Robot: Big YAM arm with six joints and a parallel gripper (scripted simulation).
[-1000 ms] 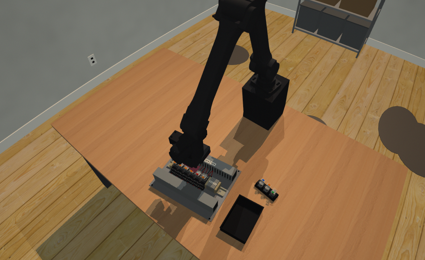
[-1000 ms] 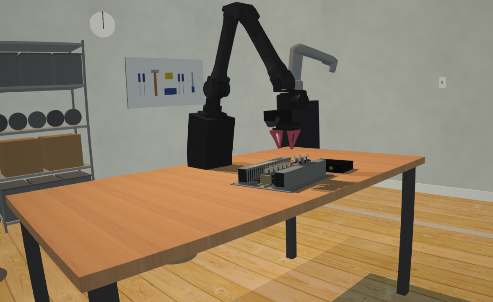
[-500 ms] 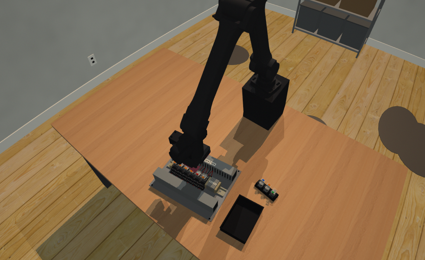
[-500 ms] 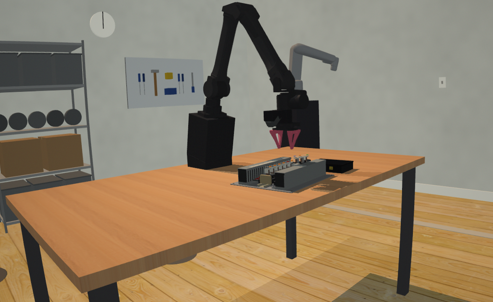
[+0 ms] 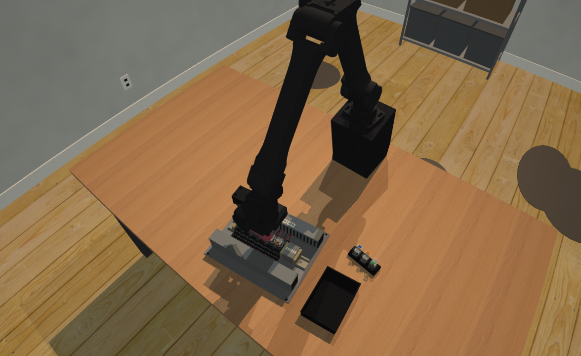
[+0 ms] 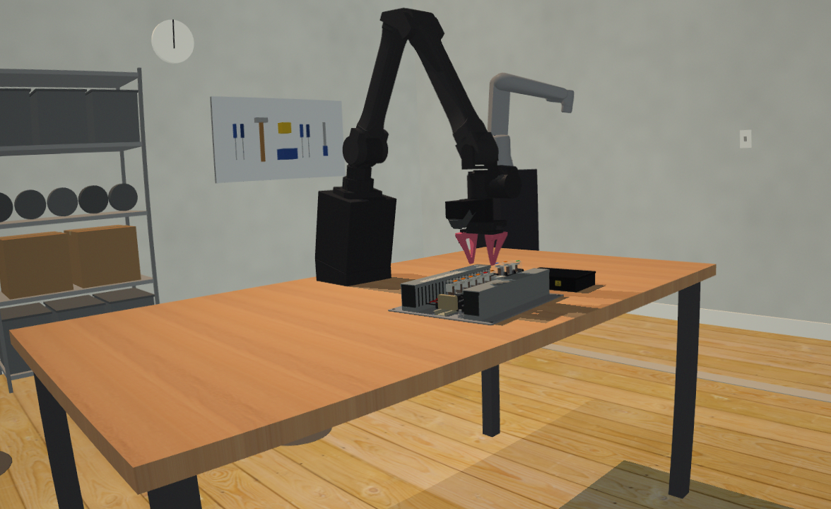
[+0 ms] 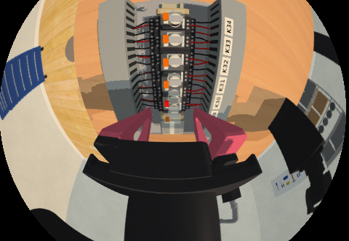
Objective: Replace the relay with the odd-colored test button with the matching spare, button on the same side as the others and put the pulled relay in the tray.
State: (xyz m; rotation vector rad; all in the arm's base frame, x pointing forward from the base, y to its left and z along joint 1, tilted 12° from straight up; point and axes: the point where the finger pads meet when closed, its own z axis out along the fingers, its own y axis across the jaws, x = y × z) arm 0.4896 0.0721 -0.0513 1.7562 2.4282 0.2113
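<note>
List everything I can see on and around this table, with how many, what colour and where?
Table: one, orange wood, room centre.
Panel: one, grey, near table edge.
Relays in row: several clear-bodied, orange buttons, one red; down the panel's middle.
Spare relays: three, blue, orange and green buttons, in a black holder right of the panel.
Tray: one, black, beside the panel.
Shelves: one grey rack, by the wall.
Tool board: one, on the wall.
Arms: two, one black on the table, one grey in the background.
Gripper: one, pink fingers, open above the relay row.

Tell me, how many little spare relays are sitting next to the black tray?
3, in one holder: blue-buttoned spare at the far end, orange-buttoned spare in the middle, green-buttoned spare at the near end. None seem hidden.
</note>
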